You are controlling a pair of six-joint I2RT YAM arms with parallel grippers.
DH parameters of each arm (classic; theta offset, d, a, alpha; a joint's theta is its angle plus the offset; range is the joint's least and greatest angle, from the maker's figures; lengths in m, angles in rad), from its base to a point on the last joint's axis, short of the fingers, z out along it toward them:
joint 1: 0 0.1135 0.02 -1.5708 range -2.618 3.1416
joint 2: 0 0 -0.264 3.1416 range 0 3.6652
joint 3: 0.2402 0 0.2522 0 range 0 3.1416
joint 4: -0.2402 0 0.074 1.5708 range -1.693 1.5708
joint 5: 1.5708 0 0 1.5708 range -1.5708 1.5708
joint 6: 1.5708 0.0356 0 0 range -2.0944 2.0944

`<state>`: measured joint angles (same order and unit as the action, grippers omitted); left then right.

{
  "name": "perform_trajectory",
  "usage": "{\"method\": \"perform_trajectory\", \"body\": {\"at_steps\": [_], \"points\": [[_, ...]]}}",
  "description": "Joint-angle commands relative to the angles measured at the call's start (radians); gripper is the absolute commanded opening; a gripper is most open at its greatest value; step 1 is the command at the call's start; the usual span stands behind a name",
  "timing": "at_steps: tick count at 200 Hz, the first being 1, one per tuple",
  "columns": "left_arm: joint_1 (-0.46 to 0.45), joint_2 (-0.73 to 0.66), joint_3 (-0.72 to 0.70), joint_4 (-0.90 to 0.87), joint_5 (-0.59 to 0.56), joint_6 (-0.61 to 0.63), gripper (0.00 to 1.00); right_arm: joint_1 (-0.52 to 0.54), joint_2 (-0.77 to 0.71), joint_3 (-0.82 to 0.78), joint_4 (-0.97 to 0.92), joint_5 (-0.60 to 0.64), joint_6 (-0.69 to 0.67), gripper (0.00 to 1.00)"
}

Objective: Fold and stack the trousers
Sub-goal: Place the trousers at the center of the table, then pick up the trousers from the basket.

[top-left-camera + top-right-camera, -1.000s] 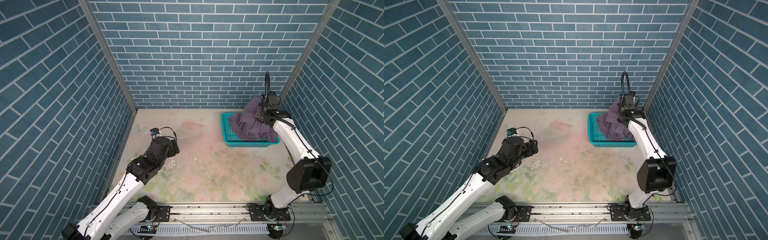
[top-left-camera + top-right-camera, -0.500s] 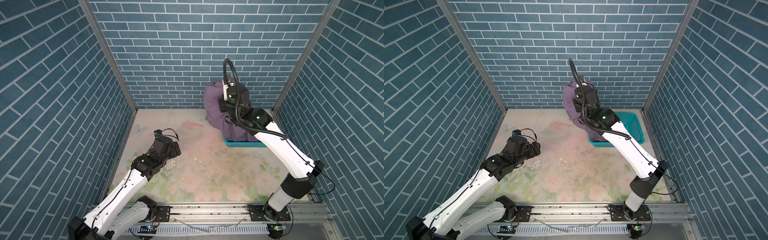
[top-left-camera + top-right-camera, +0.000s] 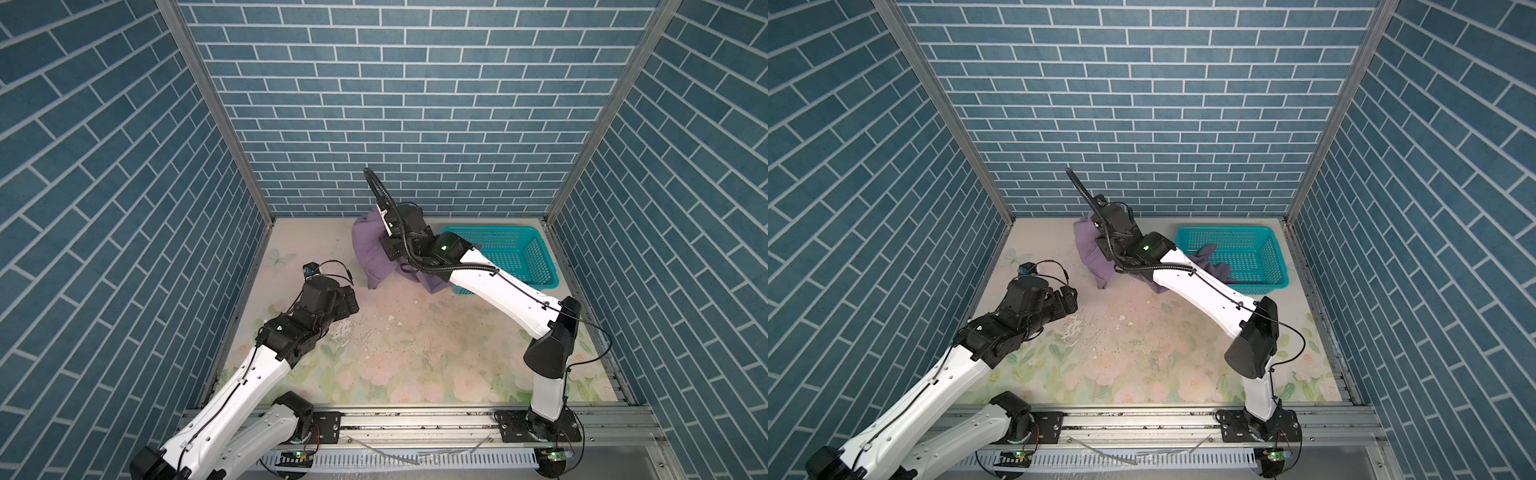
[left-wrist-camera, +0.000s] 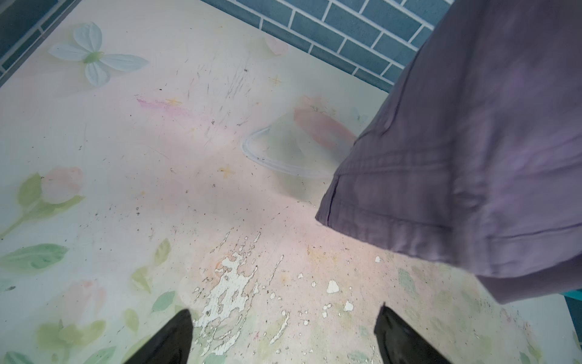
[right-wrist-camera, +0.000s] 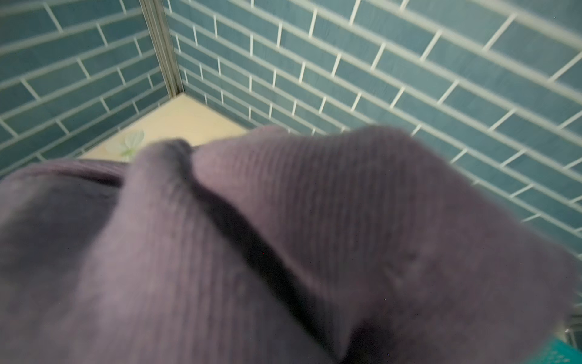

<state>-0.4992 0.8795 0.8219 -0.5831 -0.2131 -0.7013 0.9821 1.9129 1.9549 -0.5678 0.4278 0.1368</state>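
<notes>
The trousers (image 3: 368, 253) hang in a bunch around the right gripper (image 3: 386, 246). Their cloth covers its fingers in both top views and fills the right wrist view (image 5: 283, 236), but the gripper still holds them. Back along that arm, one end of the trousers trails over the near rim of the teal basket (image 3: 536, 266) and into it. Whether the lowest fold touches the table (image 3: 415, 353) is unclear.

The left gripper (image 4: 283, 310) is spread wide with nothing between its fingers (image 4: 176, 337), well above the table. The hanging trouser hem (image 4: 441, 239) is ahead of it and to its right, not touching it.

A second ago the trousers lay heaped in the basket under the right gripper. Half a second ago they were high against the back wall (image 3: 415, 124). Now they are lower and out beside the basket. The left gripper has barely moved.

The back wall stands close beyond the right gripper, and the side wall (image 3: 124, 208) is near the left gripper's left. Between the two grippers lies open flowered table with flaked paint.
</notes>
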Motion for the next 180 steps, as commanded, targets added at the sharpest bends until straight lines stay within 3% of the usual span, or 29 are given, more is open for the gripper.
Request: {"method": "perform_trajectory", "body": {"at_steps": [1,10,38,61,83,137,180], "points": [[0.008,0.003,-0.012,-0.017,0.005,-0.003,0.93,-0.022,-0.075,-0.155,0.028,-0.112,0.178,0.46],[0.008,0.015,-0.009,-0.015,0.012,-0.005,0.93,-0.049,-0.103,-0.217,0.020,-0.173,0.234,0.57],[0.008,0.061,0.005,0.000,0.033,-0.008,0.92,-0.168,-0.260,-0.474,0.065,-0.324,0.399,0.73],[0.006,0.114,0.022,0.048,0.085,-0.001,0.94,-0.262,-0.432,-0.699,0.146,-0.342,0.473,0.86],[-0.018,0.205,0.087,0.082,0.113,0.032,0.99,-0.337,-0.558,-0.802,0.121,-0.313,0.502,0.94],[-0.212,0.613,0.410,0.176,0.150,0.154,0.99,-0.514,-0.716,-0.850,-0.043,-0.234,0.517,0.93],[-0.312,0.908,0.704,0.164,0.204,0.277,0.99,-0.720,-0.744,-0.936,-0.061,-0.364,0.532,0.90]]}}
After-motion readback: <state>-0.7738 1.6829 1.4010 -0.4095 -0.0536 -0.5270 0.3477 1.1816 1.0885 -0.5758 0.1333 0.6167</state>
